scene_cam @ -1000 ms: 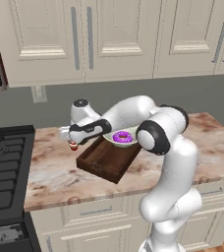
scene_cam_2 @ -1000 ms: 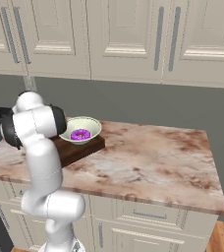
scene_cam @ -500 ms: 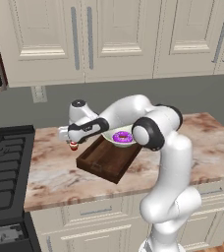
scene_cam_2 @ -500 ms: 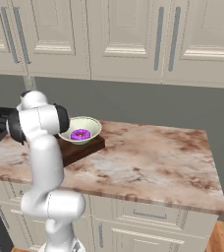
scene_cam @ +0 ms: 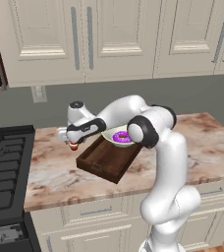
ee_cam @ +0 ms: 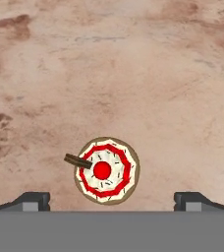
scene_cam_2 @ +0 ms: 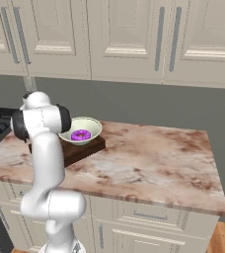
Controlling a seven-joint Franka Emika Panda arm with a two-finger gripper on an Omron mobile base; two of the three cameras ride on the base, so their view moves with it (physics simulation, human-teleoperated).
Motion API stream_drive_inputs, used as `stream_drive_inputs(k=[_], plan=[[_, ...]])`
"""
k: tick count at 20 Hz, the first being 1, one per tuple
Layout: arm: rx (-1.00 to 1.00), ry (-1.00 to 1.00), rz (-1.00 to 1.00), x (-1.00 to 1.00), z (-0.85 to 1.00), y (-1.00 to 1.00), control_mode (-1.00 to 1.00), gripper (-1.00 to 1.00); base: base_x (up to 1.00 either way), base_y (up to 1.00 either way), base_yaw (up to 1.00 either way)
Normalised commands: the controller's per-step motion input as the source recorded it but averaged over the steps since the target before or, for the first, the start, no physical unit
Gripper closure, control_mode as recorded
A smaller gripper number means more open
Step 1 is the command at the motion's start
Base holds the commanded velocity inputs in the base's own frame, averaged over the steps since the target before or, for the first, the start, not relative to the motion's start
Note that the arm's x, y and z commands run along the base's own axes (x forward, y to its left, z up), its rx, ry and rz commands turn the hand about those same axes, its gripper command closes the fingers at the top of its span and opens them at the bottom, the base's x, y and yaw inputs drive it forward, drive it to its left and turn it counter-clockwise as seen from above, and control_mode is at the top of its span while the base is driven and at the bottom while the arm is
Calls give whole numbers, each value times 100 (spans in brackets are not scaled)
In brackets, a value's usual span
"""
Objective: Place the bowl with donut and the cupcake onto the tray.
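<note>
At the centre of the left base view, a dark brown wooden rectangular tray (scene_cam: pixel 106 160) lies on the pink-and-cream marbled stone countertop (scene_cam: pixel 192 142), with a shallow round cream-white bowl (scene_cam: pixel 118 138) resting at its far right end and a small ring donut with bright purple frosting (scene_cam: pixel 122 138) inside the bowl. Just left of the tray's far corner, the white arm's two-finger gripper (scene_cam: pixel 73 145) points down over a tiny cupcake with a red wrapper (scene_cam: pixel 73 146), which stands on the stone beside the tray, not on it. In the hand view the cupcake (ee_cam: pixel 106 170), white-frosted with a red ring and red centre, sits low in the frame between the two dark fingertips (ee_cam: pixel 33 201), which stand wide apart on either side without touching it. The right base view puts the bowl (scene_cam_2: pixel 80 130) and donut (scene_cam_2: pixel 80 135) left of centre on the tray (scene_cam_2: pixel 83 148). A black stove (scene_cam: pixel 3 167) fills the lower left of the left base view.
</note>
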Motion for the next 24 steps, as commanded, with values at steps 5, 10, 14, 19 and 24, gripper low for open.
stream_drive_inputs(k=[5,10,14,19,24], plan=[[0,0,0,13,-21,2,-100,-100,0,0,0],[0,0,0,7,-17,1,-100,-100,0,0,0],[0,0,0,9,-13,2,-100,-100,0,0,0],[0,1,0,9,-13,5,-100,-100,0,0,0],[0,1,0,2,-21,7,-100,100,0,0,0]])
